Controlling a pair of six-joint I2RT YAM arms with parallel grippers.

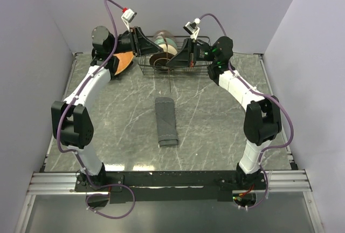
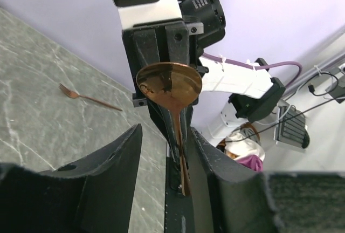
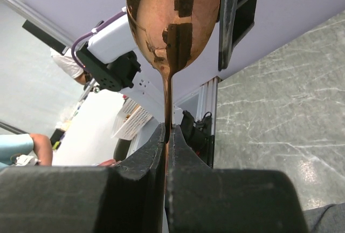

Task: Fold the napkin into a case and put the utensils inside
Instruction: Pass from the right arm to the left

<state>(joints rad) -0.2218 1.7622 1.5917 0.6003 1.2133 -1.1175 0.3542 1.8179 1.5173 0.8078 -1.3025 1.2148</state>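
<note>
So, your right gripper [image 3: 166,136] is pinched tight on the spoon [image 3: 172,22], low on the handle, with the bowl sticking out past the fingertips. Your left gripper [image 2: 166,133] is partly open with the spoon's handle between its fingers. It faces the spoon from the other side, up at the back by the wire rack [image 1: 186,71]. The case [image 1: 166,122] lies folded in the middle of the table [image 1: 118,114], well apart from both grippers, and no cutlery shows in it.

It looks to me like either a handover or a straight carry to the case. If you hand over, don't release the right until the left has really closed on the handle, because that thin shiny metal will probably slip or swing. Then come in low along the length of the case so the spoon slides under the pocket edge instead of bunching the cloth.

Count: one spoon, one fork [image 2: 89,98] lying on the table, one case, one rack, two grippers.
</note>
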